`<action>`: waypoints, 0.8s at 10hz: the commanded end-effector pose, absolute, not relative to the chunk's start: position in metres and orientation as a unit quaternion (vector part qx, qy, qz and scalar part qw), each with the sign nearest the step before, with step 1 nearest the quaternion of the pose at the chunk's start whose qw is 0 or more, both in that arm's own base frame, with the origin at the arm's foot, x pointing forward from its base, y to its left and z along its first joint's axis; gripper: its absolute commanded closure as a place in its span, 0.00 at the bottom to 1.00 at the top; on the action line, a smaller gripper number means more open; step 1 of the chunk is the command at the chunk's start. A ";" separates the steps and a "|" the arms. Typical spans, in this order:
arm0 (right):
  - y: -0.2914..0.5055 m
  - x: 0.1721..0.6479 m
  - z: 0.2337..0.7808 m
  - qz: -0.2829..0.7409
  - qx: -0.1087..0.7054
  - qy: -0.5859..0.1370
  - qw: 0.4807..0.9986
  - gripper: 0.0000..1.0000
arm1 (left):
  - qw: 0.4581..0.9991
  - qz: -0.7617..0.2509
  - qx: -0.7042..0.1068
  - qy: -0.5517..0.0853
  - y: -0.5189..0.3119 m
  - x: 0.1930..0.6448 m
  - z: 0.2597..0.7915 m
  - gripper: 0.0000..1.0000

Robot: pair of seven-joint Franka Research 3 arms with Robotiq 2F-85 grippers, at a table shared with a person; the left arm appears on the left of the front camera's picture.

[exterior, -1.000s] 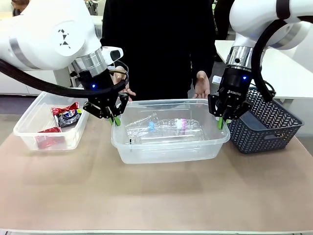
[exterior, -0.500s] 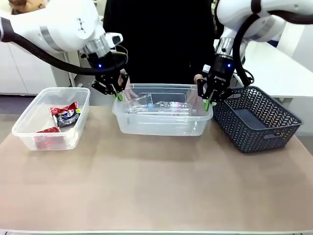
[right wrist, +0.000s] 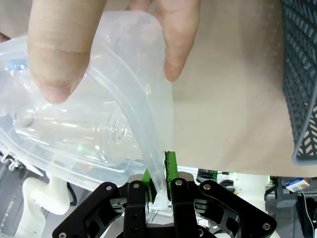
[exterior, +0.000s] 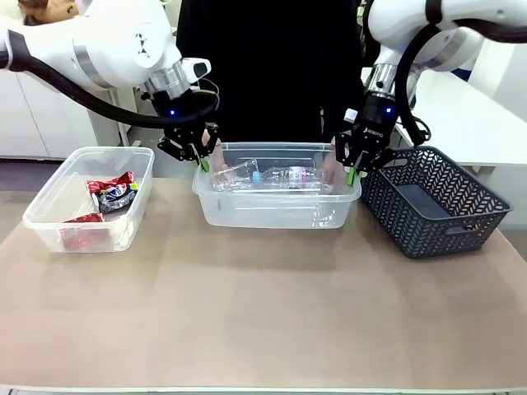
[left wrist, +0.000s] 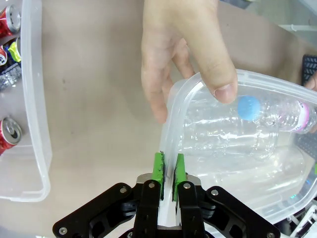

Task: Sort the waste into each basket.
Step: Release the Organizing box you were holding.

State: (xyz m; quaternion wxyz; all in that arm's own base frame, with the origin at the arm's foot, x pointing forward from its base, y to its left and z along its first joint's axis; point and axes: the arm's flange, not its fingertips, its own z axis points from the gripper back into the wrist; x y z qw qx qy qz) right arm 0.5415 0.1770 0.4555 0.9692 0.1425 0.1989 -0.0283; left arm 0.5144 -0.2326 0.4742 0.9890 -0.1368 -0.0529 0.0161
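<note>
The counter [exterior: 263,313] carried three containers, and the middle clear tub [exterior: 276,206] serves here as the landmark. That middle tub was the one being gripped. Inside it lay clear plastic bottles [exterior: 284,177], one with a blue cap [left wrist: 248,106] and a pink label band [left wrist: 308,116].

To the right of the middle tub, close to its end, sat the dark grey lattice basket [exterior: 436,202]. To the left of the middle tub, set apart from it, stood the second clear tub [exterior: 49,218], holding crushed red cans [exterior: 107,184] and a dark can among them.

The left tool [exterior: 200,160] was clamped on the middle tub's left rim; in the left wrist view its green pads [left wrist: 158,168] sat nearly together with only the thin plastic wall pinched between them. The right tool [exterior: 352,171] was clamped the same way on the tub's right rim, its pads [right wrist: 170,166] pressed on either side of the bent wall.

At the far side of the tub, the person's hands gripped its far corners: one hand [left wrist: 183,54] with the thumb over the rim near the left tool, the other hand [right wrist: 106,34] at the corner near the right tool.
</note>
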 end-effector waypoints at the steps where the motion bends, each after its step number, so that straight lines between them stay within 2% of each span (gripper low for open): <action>1: 0.180 0.533 0.457 -0.025 0.142 0.201 0.969 0.91 | 0.989 0.016 -0.137 -0.057 -0.232 0.509 0.478 0.89; 5: 0.177 0.541 0.455 -0.028 0.142 0.199 0.969 0.91 | 0.989 0.016 -0.137 -0.054 -0.232 0.514 0.475 0.89; 6: 0.175 0.537 0.464 -0.017 0.163 0.177 0.970 0.31 | 0.988 0.010 -0.148 -0.051 -0.233 0.514 0.478 0.31; 7: 0.174 0.534 0.469 -0.022 0.169 0.151 0.974 0.32 | 0.987 0.010 -0.151 -0.057 -0.232 0.512 0.483 0.31; 8: 0.172 0.533 0.473 -0.020 0.180 0.129 0.975 0.32 | 0.986 0.011 -0.154 -0.066 -0.230 0.510 0.487 0.00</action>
